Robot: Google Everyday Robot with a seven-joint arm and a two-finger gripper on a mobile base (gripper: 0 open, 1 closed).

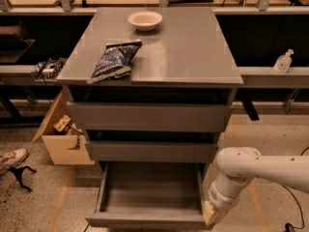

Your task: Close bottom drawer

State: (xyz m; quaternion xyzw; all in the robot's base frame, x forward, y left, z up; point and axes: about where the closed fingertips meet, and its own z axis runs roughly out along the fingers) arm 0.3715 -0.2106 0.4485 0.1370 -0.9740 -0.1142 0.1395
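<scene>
While the bottom drawer stands pulled well out at the foot of the cabinet, the task is judged not yet done: the full closing push remains. The gripper sits at the drawer's front right corner; whether it is open or closed cannot be told. Count: three drawers, including the top drawer and middle drawer; one bowl; one bag; one cardboard box; one bottle.

Gripper right of bottom drawer
</scene>
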